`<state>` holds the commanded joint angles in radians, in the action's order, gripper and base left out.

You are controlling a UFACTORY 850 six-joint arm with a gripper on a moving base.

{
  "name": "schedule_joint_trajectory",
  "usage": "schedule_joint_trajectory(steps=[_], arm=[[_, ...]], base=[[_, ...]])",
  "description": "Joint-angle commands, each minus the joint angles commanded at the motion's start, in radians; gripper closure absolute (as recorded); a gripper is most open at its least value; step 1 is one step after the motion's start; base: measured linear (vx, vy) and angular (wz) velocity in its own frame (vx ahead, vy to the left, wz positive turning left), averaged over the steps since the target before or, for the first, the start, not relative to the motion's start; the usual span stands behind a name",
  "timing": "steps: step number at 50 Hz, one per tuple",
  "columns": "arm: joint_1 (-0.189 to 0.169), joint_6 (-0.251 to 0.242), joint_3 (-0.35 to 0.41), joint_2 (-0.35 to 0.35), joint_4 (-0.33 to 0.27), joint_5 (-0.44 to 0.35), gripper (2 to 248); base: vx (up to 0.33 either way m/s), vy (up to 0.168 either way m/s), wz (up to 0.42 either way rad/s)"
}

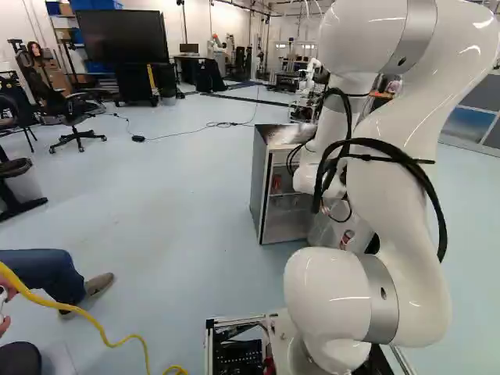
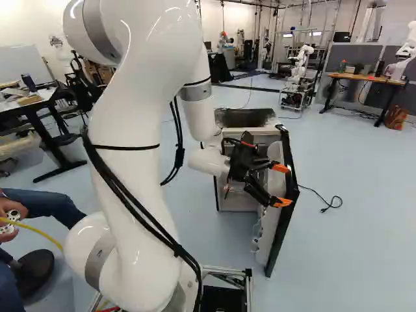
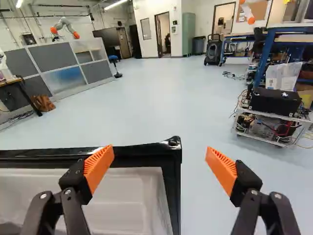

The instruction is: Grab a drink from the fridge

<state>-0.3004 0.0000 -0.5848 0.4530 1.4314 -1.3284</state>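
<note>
Right base view: gripper (image 2: 281, 186) positioned at the open fridge door (image 2: 268, 231), fingers wide apart, gripping nothing. Wrist view: the door's top corner appears between the fingers. Left base view: a red item (image 1: 276, 183), possibly a drink, sits inside the fridge (image 1: 262, 187), apart from the gripper.

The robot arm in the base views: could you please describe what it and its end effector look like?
The arm is glossy white, with smooth, rounded joints and silver-grey bands. Black cables run along its outside, held by thin black straps. Its end effector is black, with two jointed fingers tipped with ribbed, wedge-like orange pads.
</note>
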Motion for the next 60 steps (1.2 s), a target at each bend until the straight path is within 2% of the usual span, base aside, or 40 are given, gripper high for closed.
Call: schedule_joint_trajectory(steps=[30,60], arm=[[-0.123,0.000,-0.158,0.091,0.000,0.000,3],[-0.227,0.000,-0.328,0.188,0.000,0.000,3]], base=[[0.000,0.000,0.000],[0.000,0.000,0.000]])
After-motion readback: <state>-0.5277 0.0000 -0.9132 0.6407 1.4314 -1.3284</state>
